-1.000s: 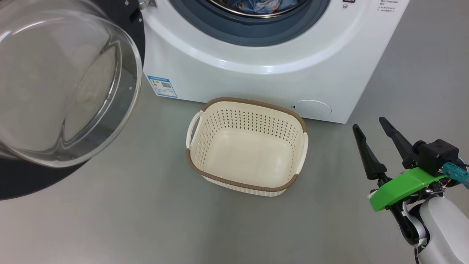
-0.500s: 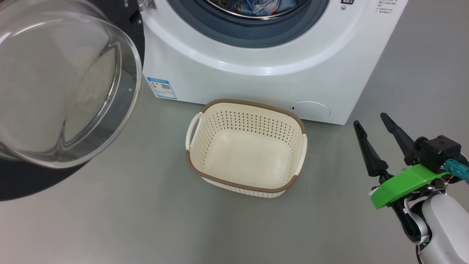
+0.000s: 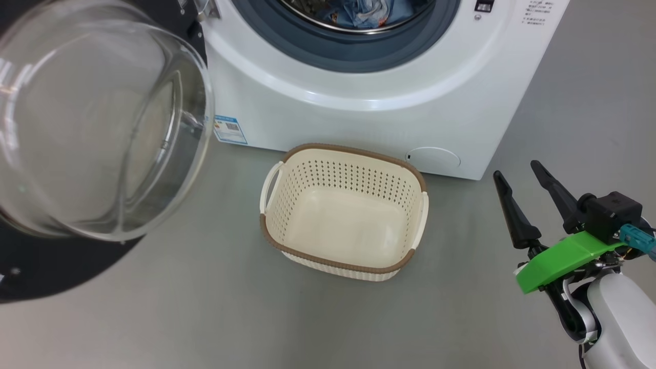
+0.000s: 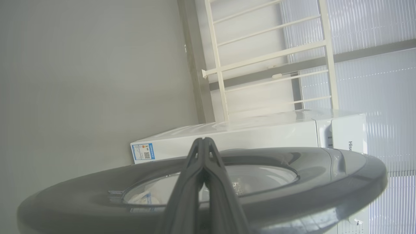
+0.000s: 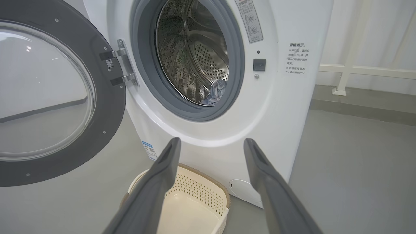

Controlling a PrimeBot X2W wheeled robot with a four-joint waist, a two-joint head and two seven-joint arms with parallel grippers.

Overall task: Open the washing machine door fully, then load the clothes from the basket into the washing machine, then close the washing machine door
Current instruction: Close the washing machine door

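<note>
The washing machine (image 3: 359, 118) stands at the top of the head view, its drum open and light blue printed clothes (image 3: 359, 10) lying inside. Its door (image 3: 92, 128) hangs open to the left, clear bowl facing me. On the floor in front sits the basket (image 3: 353, 152), with nothing in it. My right gripper (image 3: 514, 170) hovers open and empty to the basket's right. The right wrist view looks between that gripper's (image 5: 212, 142) spread fingers at the drum, the clothes (image 5: 217, 91) and the basket (image 5: 201, 191). My left gripper (image 4: 204, 140) is shut, lying over the door's outer face (image 4: 325, 175).
Grey floor surrounds the basket on all sides but the back. A cream railing (image 4: 269, 58) and window blinds stand behind the machine. The open door's black rim (image 3: 51, 277) reaches far out over the floor at the left.
The whole head picture has slid slightly downward. The door's bowl now reaches a little further right, toward the blue sticker. The right gripper stays put and open.
</note>
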